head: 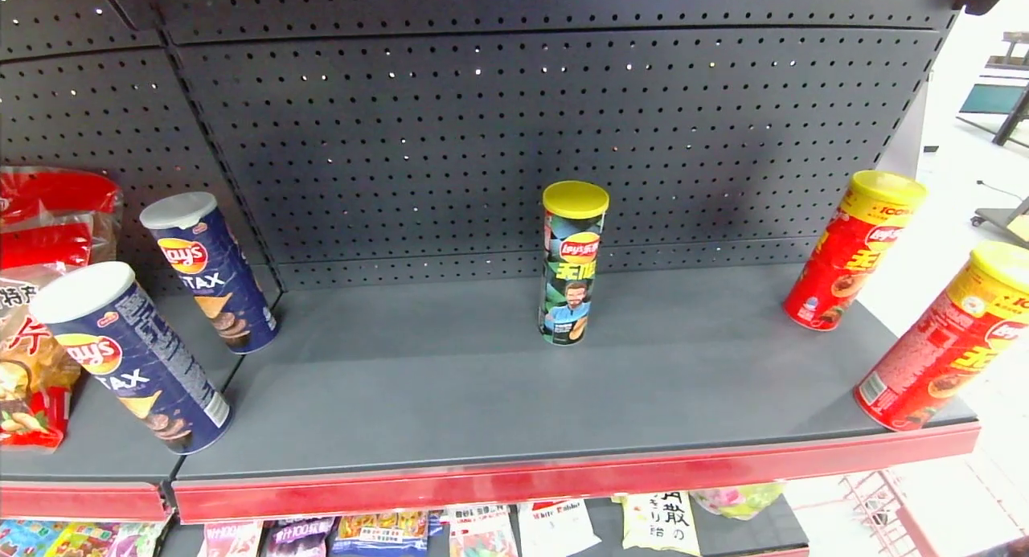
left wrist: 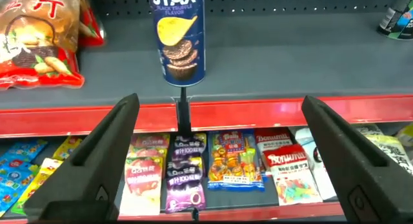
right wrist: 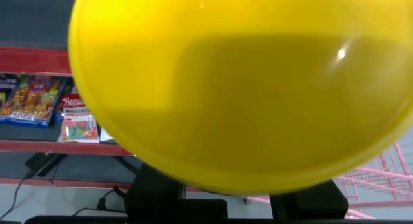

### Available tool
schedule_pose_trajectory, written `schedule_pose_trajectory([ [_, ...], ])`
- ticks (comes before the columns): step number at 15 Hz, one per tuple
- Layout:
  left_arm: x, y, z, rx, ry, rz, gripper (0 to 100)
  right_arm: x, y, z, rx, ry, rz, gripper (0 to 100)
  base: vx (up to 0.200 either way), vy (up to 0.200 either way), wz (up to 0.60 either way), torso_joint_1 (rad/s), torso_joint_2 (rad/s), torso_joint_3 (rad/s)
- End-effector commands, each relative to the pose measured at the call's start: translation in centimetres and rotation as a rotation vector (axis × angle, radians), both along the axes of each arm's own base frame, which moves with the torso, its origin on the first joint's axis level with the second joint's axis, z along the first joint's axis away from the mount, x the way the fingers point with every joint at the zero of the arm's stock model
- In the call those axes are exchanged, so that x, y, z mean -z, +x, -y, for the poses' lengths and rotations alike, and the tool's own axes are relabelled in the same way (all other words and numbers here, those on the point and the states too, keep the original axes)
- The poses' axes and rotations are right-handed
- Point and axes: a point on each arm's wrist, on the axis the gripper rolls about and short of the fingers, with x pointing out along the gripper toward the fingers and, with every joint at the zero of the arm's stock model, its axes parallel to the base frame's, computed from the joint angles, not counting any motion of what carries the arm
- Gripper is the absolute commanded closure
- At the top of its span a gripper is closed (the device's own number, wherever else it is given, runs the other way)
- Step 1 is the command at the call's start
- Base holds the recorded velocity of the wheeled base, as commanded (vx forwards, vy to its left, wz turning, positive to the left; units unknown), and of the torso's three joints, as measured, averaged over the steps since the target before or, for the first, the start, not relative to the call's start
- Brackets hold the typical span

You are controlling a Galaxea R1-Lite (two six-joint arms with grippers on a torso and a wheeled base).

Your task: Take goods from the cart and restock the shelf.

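First, head view: the shelf (head: 450,380) is a matte dark-grey metal deck with a perforated back panel (head: 514,139) and a glossy red front rail (head: 563,473); a green can (head: 572,284), cylindrical with a yellow plastic cap, stands upright mid-deck near the back; the rear red can (head: 848,255) and front red can (head: 936,348), both yellow-capped, stand at the right end, the front one at the deck's edge; the rear blue can (head: 213,280) and front blue can (head: 133,360), both pale-capped, stand at the left, beside crinkly red snack bags (head: 48,219); a pink wire cart (head: 884,501) sits low right.

Next, left wrist view: the left claw (left wrist: 219,166) is spread wide, its dark wedge-shaped fingers (left wrist: 90,166) well apart; it faces the front rail, with the front blue can straight ahead on the deck; flat glossy packets (left wrist: 226,159) lie on the lower shelf (left wrist: 58,156).

Last, right wrist view: a round, glossy yellow lid (right wrist: 245,88) sits very close to the camera, in front of the dark body of the right claw (right wrist: 181,201); whatever the lid caps is hidden; the grip cannot be told.
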Motion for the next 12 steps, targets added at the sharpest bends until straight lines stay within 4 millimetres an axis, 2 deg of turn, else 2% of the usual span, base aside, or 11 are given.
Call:
schedule_pose_trajectory([
  [1,-0.1,0.2,0.0,0.012,0.007,-0.022,0,0.3,-0.3,0.1,-0.007,-0.018,0.016,100,0.0,0.0,0.0,0.0,0.0,0.0],
  [4,-0.2,0.1,0.2,0.117,0.085,-0.013,0,0.3,-0.5,0.1,0.003,-0.025,0.033,100,0.0,0.0,0.0,0.0,0.0,0.0],
  [12,-0.2,0.1,0.3,0.129,0.097,-0.01,0,1.4,-1.3,0.0,-0.059,-0.028,0.082,100,0.0,0.0,0.0,0.0,0.0,0.0],
])
